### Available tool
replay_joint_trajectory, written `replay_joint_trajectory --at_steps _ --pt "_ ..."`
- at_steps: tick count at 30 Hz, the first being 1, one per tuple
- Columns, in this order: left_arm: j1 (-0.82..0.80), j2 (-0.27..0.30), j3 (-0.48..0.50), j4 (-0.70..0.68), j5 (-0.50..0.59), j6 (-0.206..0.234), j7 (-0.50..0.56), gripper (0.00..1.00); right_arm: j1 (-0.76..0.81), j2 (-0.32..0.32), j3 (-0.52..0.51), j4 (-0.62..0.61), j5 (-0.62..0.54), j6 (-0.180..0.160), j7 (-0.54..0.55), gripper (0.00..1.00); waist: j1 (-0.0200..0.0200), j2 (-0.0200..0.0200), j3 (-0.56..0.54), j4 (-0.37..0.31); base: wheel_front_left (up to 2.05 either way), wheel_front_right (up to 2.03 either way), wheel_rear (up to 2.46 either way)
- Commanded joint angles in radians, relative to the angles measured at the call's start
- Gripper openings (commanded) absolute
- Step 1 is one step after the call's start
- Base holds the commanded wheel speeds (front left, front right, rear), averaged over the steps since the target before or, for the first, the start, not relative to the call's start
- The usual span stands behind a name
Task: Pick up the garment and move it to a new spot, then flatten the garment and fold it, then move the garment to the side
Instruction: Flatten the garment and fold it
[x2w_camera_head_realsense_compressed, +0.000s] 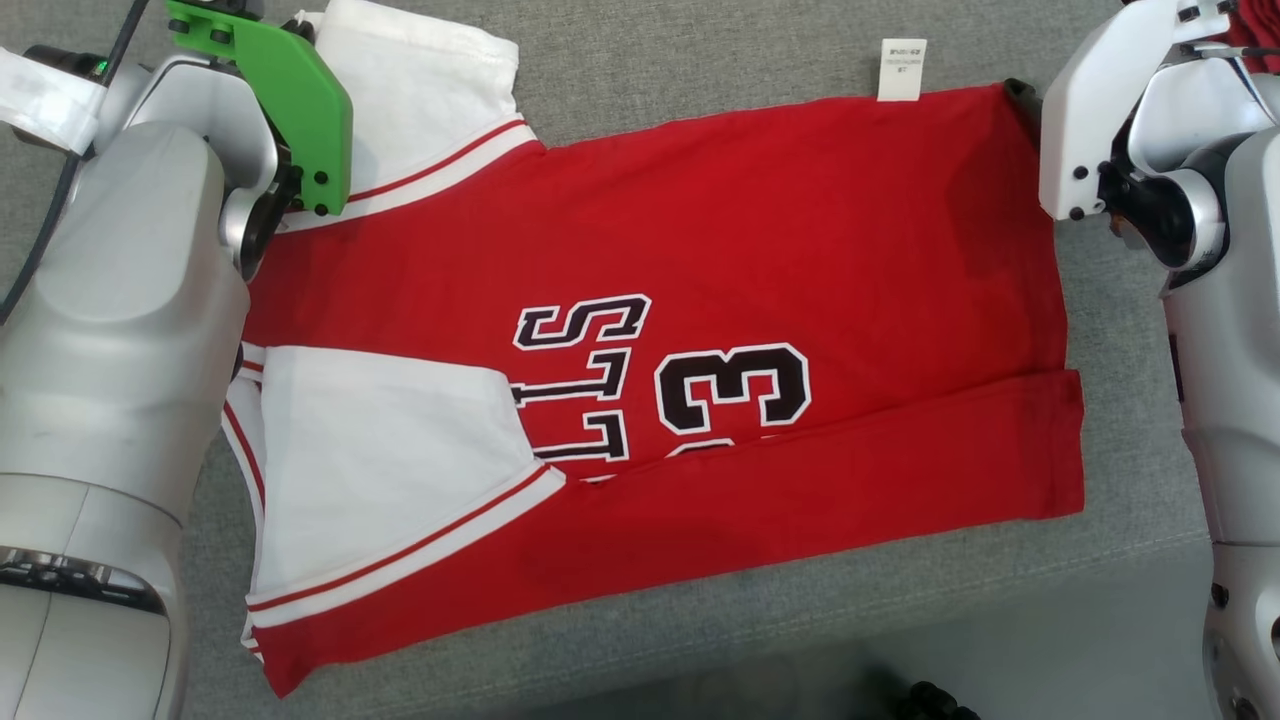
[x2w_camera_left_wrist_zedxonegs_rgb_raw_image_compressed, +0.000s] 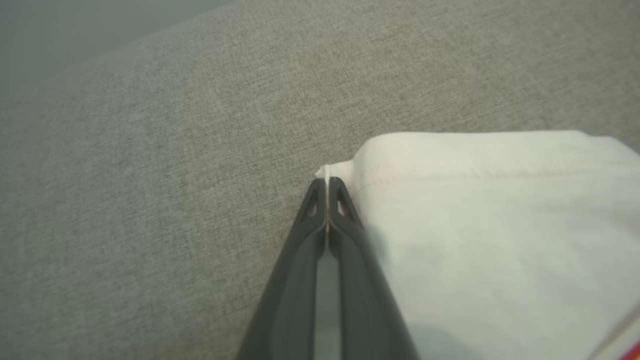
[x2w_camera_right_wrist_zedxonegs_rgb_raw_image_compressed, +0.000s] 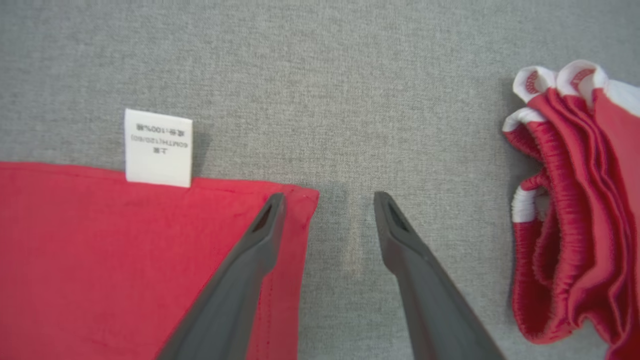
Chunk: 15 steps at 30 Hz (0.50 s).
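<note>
The red jersey (x2w_camera_head_realsense_compressed: 800, 230) lay spread on the grey upholstered surface (x2w_camera_head_realsense_compressed: 700, 50), with the sleeve end toward 9 o'clock and the bottom hem toward 3 o'clock in the head view. Its 6 o'clock long edge was turned up over the body and covered part of the printed number. The near sleeve (x2w_camera_head_realsense_compressed: 380, 440) was folded on top.

The left gripper (x2w_camera_left_wrist_zedxonegs_rgb_raw_image_compressed: 327, 184) was closed on the hem corner of the far sleeve (x2w_camera_left_wrist_zedxonegs_rgb_raw_image_compressed: 500, 225), with a thin sliver of white cloth pinched between the tips. That sleeve sat at 10 o'clock in the head view.

The right gripper (x2w_camera_right_wrist_zedxonegs_rgb_raw_image_compressed: 329, 197) stood open astride the jersey's 2 o'clock hem corner, 1 finger over red cloth and the other over bare upholstery. It held nothing. The care label (x2w_camera_right_wrist_zedxonegs_rgb_raw_image_compressed: 158, 147) projected from the edge near it.

Judgement: the 2 grippers were placed at opposite ends of the unfolded long edge so that it could be lifted evenly and laid over the body as the 2nd lengthwise fold. The right jaws would need to close first.

A separate bundle of red-and-white garments (x2w_camera_right_wrist_zedxonegs_rgb_raw_image_compressed: 565, 200) lay at 3 o'clock in the right wrist view, apart from the jersey.
</note>
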<state>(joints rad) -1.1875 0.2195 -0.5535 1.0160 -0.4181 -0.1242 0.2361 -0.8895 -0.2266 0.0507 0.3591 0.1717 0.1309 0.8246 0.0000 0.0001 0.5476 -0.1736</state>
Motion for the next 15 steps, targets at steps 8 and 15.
replay_joint_trajectory --at_steps 8,15 --pt "0.013 -0.015 -0.044 0.025 -0.036 -0.011 0.009 0.0 0.004 -0.014 -0.02 0.042 -0.001 -0.001 -0.007 0.95 0.0 -0.0001 0.016 0.021 0.0 0.0 0.0" --pt "0.005 -0.009 -0.065 0.035 -0.06 -0.008 0.003 0.0 0.021 -0.035 0.015 0.047 0.029 -0.001 0.012 0.48 0.0 -0.0001 0.026 0.034 0.0 0.0 0.0"
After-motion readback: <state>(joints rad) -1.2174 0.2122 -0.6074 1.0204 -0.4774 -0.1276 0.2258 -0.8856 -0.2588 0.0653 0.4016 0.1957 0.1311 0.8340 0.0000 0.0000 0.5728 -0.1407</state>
